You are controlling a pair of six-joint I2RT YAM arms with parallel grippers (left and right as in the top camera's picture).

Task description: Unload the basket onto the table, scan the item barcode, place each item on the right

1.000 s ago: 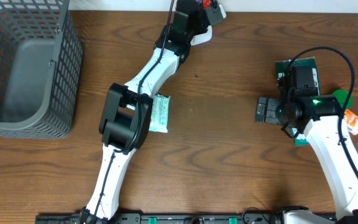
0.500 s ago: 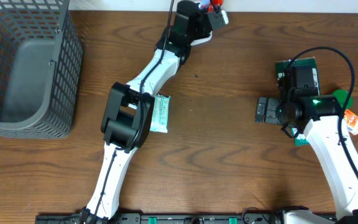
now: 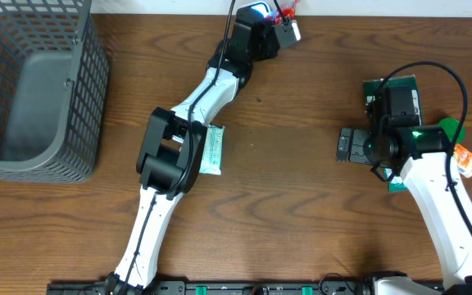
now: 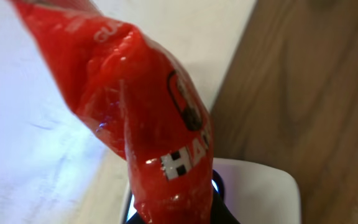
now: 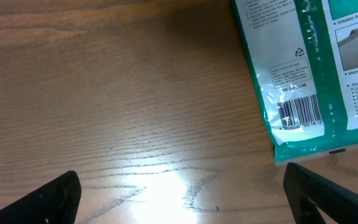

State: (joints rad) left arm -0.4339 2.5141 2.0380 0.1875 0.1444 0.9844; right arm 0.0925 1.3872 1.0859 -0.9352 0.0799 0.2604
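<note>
Left wrist view is filled by the glossy red plastic snack packet (image 4: 148, 118) with white lettering, the task's item; the left gripper (image 3: 280, 29) pinches it by one end, fingers pressed tight on the film, at the far edge of the brown wooden table (image 3: 301, 229), just beside a white rounded device (image 3: 256, 11) that is probably the scanner; no barcode shows on the face turned to the camera.

Risks, as I judge them: the packet is limp and held by one end only, so it may droop or twist and leave its code turned from the reader; the slick film could slide out of so narrow a pinch; a drop at this edge might send it off the back. The right gripper (image 3: 347, 146) hovers over bare wood, fingers spread wide and holding nothing, near a green-and-white printed packet (image 5: 303, 62) whose own barcode faces up.

Grey wire-mesh basket (image 3: 84, 90) stands at the table's far left corner; nothing shows inside it; a mint-green packet (image 3: 211, 150) lies on the table outside it, partly under the left arm.
</note>
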